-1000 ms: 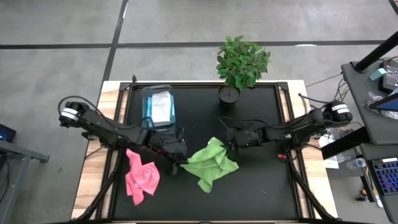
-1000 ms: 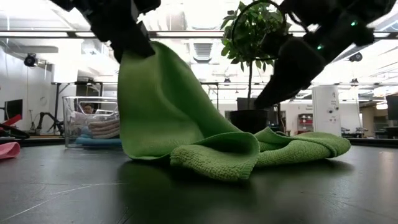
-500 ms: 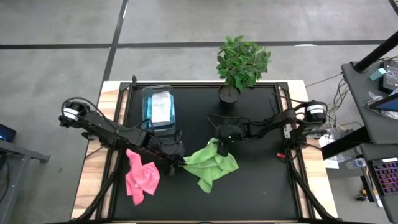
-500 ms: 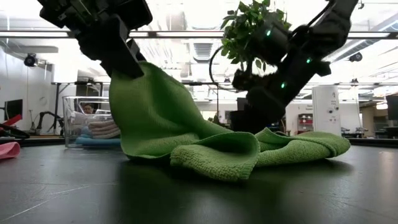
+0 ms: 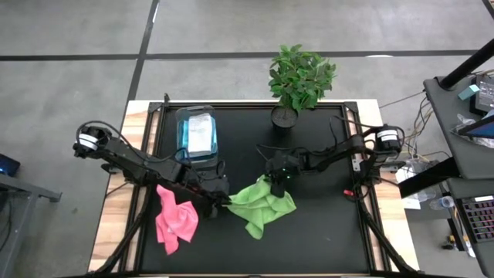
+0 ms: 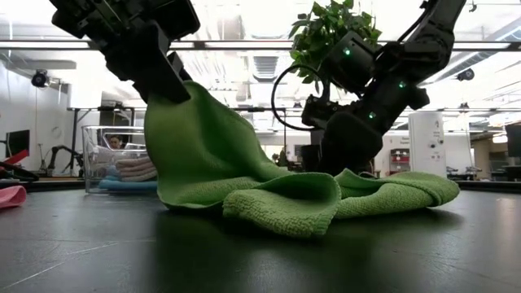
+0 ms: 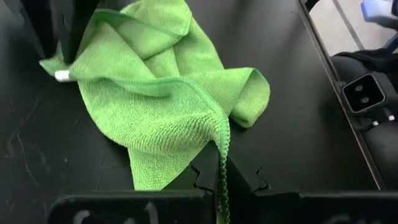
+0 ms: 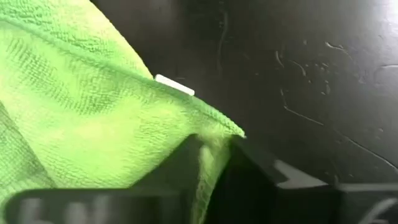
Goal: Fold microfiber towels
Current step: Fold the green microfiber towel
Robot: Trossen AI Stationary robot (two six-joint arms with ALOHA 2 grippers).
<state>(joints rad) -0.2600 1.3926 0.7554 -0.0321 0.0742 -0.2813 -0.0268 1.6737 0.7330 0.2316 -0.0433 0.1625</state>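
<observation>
The surface is a black mat on a pale wooden top, and it stands on a grey concrete floor. In the low view the room behind is a bright workshop with ceiling lights, and a second desk with equipment stands at the right side.

On the surface I count 1 lime green towel, 1 pink towel, 1 clear plastic bin and 1 potted plant. In the bin the low view shows folded cloths, light blue below and pale above; I cannot tell how many.

The green towel lies crumpled near the middle of the surface. The pink towel lies bunched close to the left edge of the mat, apart from the green one.

The left gripper is closed on the left corner of the green towel and lifts this corner above the mat. The right gripper is at the far corner of the same towel, and its fingers pinch the towel's edge between them.
</observation>
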